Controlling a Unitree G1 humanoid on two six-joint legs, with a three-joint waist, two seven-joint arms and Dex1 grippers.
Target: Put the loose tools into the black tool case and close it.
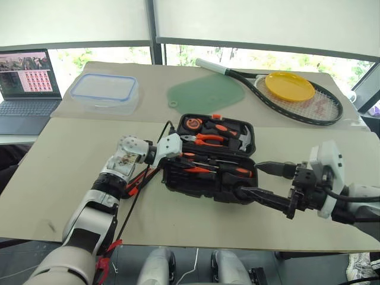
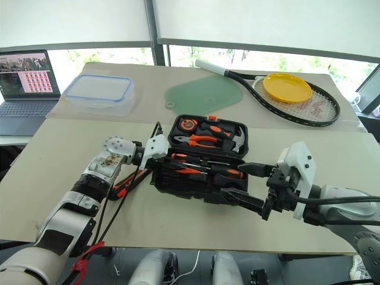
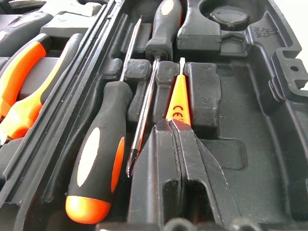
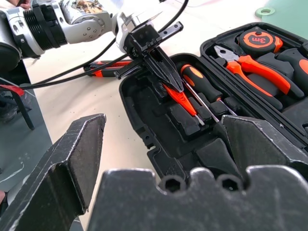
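Left gripper (image 4: 169,83) pinches slim orange screwdriver (image 4: 183,102) inside tool case (image 4: 144,125).

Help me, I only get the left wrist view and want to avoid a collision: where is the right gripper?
Observer: The right gripper is at the near right corner of the black tool case, jaws wide open, holding nothing.
Operator: Any tools outside the case?
Observer: One black-and-orange tool lies on the table beside the case's left end, under the left arm; I can't tell which tool it is.
Operator: How does the lid stand?
Observer: It lies fully open, with pliers, a tape measure and a hammer in its recesses.
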